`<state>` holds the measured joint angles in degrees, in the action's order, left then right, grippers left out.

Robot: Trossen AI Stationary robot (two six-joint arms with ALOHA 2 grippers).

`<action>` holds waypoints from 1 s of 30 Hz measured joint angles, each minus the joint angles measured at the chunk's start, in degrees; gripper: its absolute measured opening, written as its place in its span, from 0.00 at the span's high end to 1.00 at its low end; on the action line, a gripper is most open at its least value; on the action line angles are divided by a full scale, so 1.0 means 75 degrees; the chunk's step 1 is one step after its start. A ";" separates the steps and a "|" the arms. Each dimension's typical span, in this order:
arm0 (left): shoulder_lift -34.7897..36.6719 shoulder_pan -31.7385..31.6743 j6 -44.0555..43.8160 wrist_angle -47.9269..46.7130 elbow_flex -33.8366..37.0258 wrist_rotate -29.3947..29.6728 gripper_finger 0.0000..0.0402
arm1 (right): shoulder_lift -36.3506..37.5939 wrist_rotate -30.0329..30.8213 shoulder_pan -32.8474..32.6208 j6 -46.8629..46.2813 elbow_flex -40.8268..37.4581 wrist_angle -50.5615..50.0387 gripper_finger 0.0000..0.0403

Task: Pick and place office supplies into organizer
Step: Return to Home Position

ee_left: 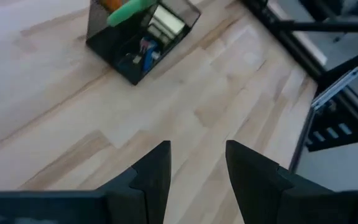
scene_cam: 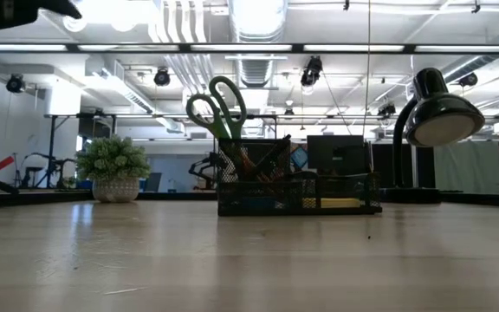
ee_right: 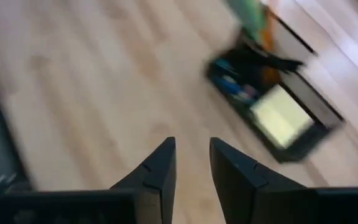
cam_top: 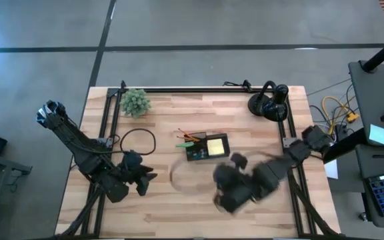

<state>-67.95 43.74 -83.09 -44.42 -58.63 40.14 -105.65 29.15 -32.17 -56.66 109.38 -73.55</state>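
Left wrist view puts the left gripper (ee_left: 194,168) closest, its dark fingers (ee_left: 151,177) set well apart over bare table (cam_top: 179,217), with nothing between them. From above, that arm lies folded low over the table's left side, its gripper pointing toward the middle. The right gripper (ee_right: 191,162) is empty too, its fingers only narrowly parted. Its arm reaches in from the right edge, bent at the elbow, with the gripper over the boards near the organizer (cam_top: 209,158) on its near-right side.

The organizer stands about mid-table. A yellow sticky-note pad (cam_top: 215,145) lies flat in its right part, and a small blue piece (ee_left: 145,53) sits in a compartment. The green-handled scissors (scene_cam: 219,104) and orange pencils (cam_top: 189,135) stand in the left end — handles upright above the mesh wall. Farther back are a potted plant (scene_cam: 115,165) on the left and a black desk lamp (scene_cam: 436,113) on the right.
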 joint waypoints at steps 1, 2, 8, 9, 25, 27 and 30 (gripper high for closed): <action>-0.0016 -0.0003 0.0100 0.0114 0.0000 0.0085 0.65 | 0.0008 0.0163 -0.0240 0.0233 -0.0028 0.0249 0.78; -0.0028 -0.0003 0.0279 0.0219 -0.0051 0.0179 0.65 | 0.0020 0.0243 -0.0459 0.0591 -0.0021 0.0615 0.78; 0.0089 0.0039 0.1600 0.1525 -0.0331 -0.0917 0.65 | 0.0207 0.0526 -0.1260 0.0042 0.0577 0.0835 0.78; 0.0127 0.0041 0.1597 0.1754 -0.0335 -0.1259 0.65 | 0.0242 0.0562 -0.1286 -0.0499 0.0710 0.0851 0.78; 0.0568 -0.0813 0.7831 0.9591 0.1413 -0.3896 0.65 | 0.0464 -0.3147 -0.0862 0.3586 -0.0753 0.6621 0.78; 0.0789 -0.0946 0.7922 0.9973 0.1954 -0.4023 0.65 | 0.0794 -0.2914 -0.0800 0.3423 -0.1388 0.6697 0.78; 0.1613 -0.1188 0.8026 1.0331 0.2483 -0.4097 0.65 | 0.1886 -0.2503 -0.0790 0.3440 -0.2282 0.6857 0.78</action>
<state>-55.85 34.84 -22.90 33.06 -40.01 9.41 -91.50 10.38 -38.09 -30.86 92.26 -22.13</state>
